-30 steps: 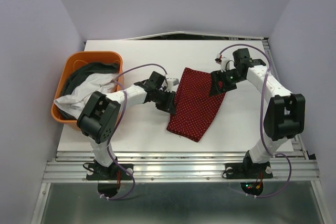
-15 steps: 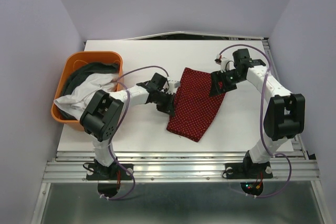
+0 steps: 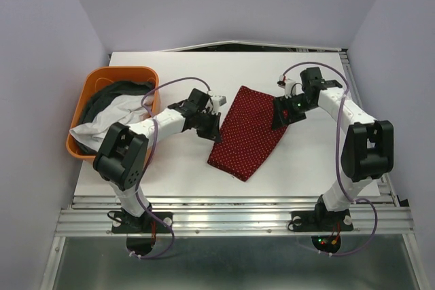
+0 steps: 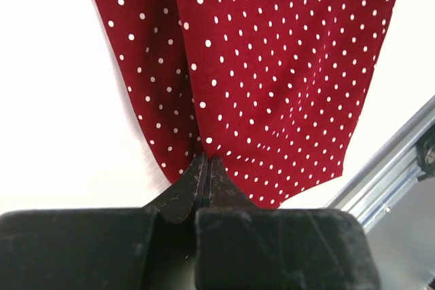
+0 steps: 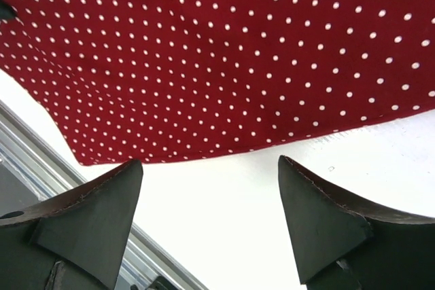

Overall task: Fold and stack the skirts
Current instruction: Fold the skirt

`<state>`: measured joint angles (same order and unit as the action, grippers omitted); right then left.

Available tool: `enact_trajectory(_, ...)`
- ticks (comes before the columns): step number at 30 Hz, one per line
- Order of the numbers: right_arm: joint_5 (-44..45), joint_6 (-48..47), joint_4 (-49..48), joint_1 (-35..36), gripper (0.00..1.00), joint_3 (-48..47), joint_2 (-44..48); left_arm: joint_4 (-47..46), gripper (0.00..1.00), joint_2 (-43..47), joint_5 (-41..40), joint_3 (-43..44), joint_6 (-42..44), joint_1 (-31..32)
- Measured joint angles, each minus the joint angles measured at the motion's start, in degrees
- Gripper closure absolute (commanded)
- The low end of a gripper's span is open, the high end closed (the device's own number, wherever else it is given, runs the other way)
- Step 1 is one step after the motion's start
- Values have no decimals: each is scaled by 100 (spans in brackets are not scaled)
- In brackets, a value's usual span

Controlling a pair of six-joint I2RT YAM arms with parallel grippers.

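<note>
**Red skirt pinched at one edge, two skirts in the basket**

The red skirt [image 3: 246, 132] with white dots lies flat on the counter [image 3: 204, 73], to the right of the orange basket [image 3: 112, 73]. The left fingers [image 4: 194, 188] are closed tight on the skirt edge nearest the basket. The right fingers [image 5: 326, 208] are spread wide apart, holding nothing, at the skirt edge farthest from the basket. The white skirt [image 3: 112, 115] and dark grey skirt [image 3: 122, 89] lie bunched inside the basket.
</note>
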<state>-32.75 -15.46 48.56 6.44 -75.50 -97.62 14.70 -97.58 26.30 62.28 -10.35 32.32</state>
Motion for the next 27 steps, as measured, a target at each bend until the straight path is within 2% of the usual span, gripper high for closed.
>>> enact_trajectory(3, 50, -39, -79, 0, 17, 116, -76, -24, 87, -83, -48, 4, 0, -22)
enact_trajectory(5, 127, -44, -177, 0, 19, 173, -214, -22, 69, -251, -72, 39, -2, -24)
enact_trajectory(10, 361, -17, -529, 0, 22, 216, -822, 81, 57, -697, -238, 210, 63, -76)
enact_trajectory(14, 577, 4, -826, -22, 24, 94, -1202, 105, 46, -514, -470, 238, 234, -225)
enact_trajectory(16, 619, 22, -793, -22, 25, -17, -1296, 120, 44, -262, -643, 238, 479, -273)
enact_trajectory(19, 673, 24, -789, -20, 26, -354, -1534, 101, 42, 496, -890, 232, 1357, -269)
enact_trajectory(21, 708, 17, -822, -20, 26, -610, -1700, -20, 34, 1239, -938, 138, 2223, -33)
enact_trajectory(22, 734, 15, -866, -17, 25, -752, -1801, -116, 33, 1543, -960, 39, 2647, 114)
enact_trajectory(26, 780, -17, -929, -9, 22, -966, -1921, -402, 32, 2865, -1106, -839, 4417, 1285)
enact_trajectory(27, 772, -24, -929, -9, 21, -964, -1921, -514, 33, 3110, -1178, -1207, 4916, 1810)
